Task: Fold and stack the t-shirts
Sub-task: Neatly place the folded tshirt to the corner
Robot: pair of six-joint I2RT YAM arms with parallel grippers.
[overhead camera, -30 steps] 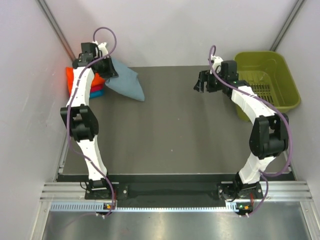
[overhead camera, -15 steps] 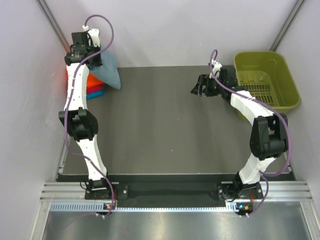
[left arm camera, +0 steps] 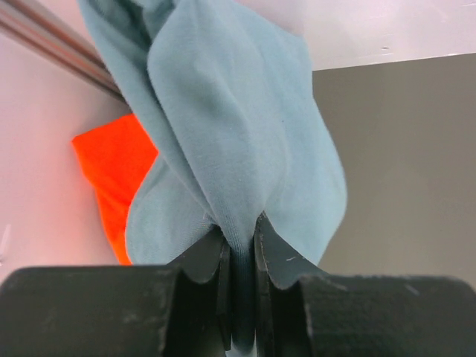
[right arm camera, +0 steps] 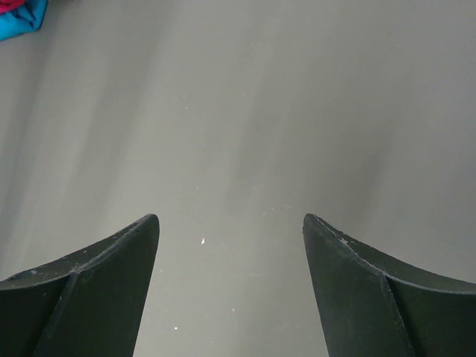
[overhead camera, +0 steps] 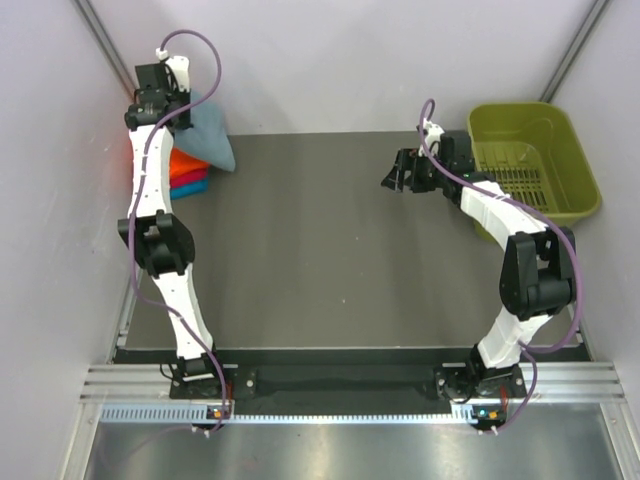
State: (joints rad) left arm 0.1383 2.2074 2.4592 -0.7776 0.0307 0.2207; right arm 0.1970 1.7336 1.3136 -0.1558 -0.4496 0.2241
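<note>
Grey-blue t-shirt (left arm camera: 238,134) pinched in left hand (left arm camera: 239,229), orange t-shirt (left arm camera: 111,171) beside

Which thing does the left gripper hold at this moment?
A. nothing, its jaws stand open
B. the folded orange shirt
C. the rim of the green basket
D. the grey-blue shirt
D: in the left wrist view the left gripper is pinched shut on a fold of the grey-blue shirt, which hangs in front of the orange shirt.
</note>
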